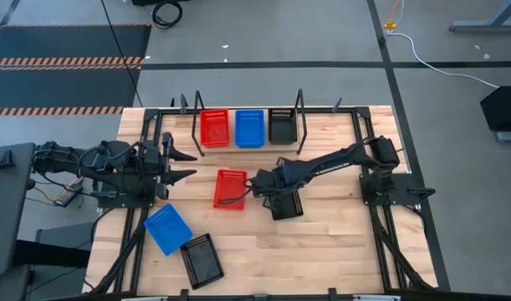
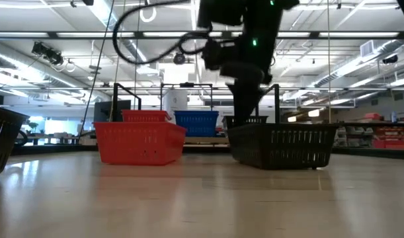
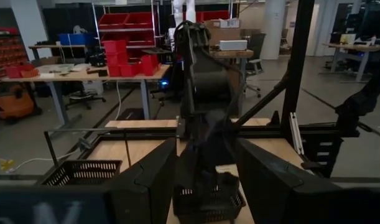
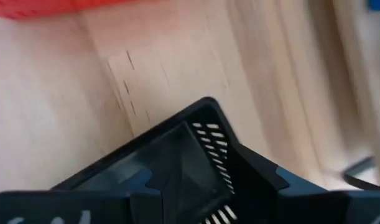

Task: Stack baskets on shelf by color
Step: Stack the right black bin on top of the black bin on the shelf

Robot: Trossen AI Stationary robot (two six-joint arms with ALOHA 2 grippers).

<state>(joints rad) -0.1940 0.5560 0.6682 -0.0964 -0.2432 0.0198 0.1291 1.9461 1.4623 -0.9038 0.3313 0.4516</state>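
The shelf (image 1: 238, 144) stands at the table's far edge and bears one red basket (image 1: 214, 127), one blue basket (image 1: 249, 127) and one black basket (image 1: 282, 125) side by side. On the table lie another red basket (image 1: 230, 188), a blue basket (image 1: 167, 227) and a black basket (image 1: 201, 259). At mid-table my right gripper (image 1: 270, 191) is part open over a further black basket (image 1: 288, 204), just right of the loose red one. My left gripper (image 1: 185, 165) hovers open at the table's left with nothing between its fingers. My right gripper does not hold the black basket. It comes from above, slanting down. The basket sits level and upright; its bottom (image 2: 281, 165) is on the table.
Black metal arm frames (image 1: 389, 217) run along both sides of the table. The shelf's wire uprights (image 1: 300, 113) rise at both of its ends. Bare wood (image 1: 322, 251) lies at the near right.
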